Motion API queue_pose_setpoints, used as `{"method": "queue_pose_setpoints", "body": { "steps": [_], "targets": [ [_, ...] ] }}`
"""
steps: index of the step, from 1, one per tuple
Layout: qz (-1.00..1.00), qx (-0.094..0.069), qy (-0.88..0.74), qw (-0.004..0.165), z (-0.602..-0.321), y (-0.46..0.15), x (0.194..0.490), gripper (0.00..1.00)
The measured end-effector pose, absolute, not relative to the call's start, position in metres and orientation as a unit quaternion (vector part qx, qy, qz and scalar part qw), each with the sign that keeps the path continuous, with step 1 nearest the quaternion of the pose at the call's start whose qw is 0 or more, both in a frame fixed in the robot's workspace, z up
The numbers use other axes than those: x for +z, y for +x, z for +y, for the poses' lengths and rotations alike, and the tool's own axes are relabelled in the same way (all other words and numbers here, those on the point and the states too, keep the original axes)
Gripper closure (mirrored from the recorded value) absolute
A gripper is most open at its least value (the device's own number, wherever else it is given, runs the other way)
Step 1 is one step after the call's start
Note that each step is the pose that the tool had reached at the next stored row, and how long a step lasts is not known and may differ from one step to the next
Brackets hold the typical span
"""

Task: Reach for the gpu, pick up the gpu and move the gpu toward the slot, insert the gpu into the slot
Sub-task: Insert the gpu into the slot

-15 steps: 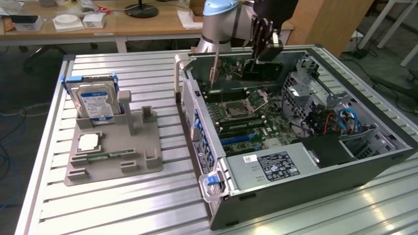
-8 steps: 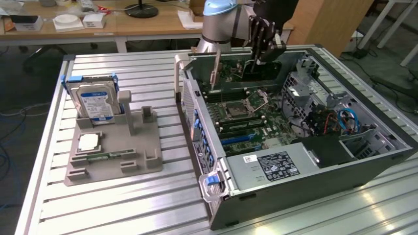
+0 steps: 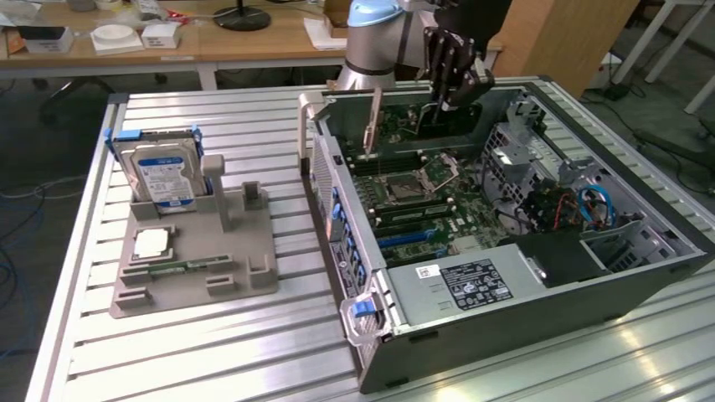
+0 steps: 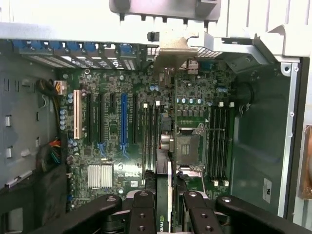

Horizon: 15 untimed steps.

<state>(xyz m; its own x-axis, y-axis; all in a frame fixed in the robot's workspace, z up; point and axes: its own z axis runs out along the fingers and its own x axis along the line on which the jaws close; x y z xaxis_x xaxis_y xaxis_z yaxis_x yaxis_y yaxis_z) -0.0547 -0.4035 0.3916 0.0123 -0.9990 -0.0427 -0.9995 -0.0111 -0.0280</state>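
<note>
- Aluminium bench (image 3: 223, 352) carries the open case (image 3: 537, 327); I see fingers (image 4: 142, 209) pinching the gpu (image 4: 169, 183) edge-on.
- Card's held end is cut off; blue slot (image 4: 123, 122) lies apart.

Gpu (image 3: 404, 113) is hanging upright on its long edge above the motherboard (image 3: 447, 209), clear of it and not seated. Its black cooler side is facing the exterior view's camera; its pale metal bracket (image 3: 374, 121) is pointing down at the end toward the exterior view's left. Seen edge-on in the wrist view, the card is showing as a thin line with a black face. Slot (image 4: 123, 119) is lying empty on the motherboard, a long narrow blue strip among black connectors. The card is running parallel to the slot but sitting off to one side of it, well apart.
</note>
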Motion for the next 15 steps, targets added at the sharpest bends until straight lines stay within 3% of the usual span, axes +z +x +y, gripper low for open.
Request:
{"method": "queue_pose_setpoints", "body": {
  "steps": [15],
  "targets": [
    [0.704,0.002,-0.709,0.028,-0.4126,-0.0543,0.3877,0.73]
  ]
}}
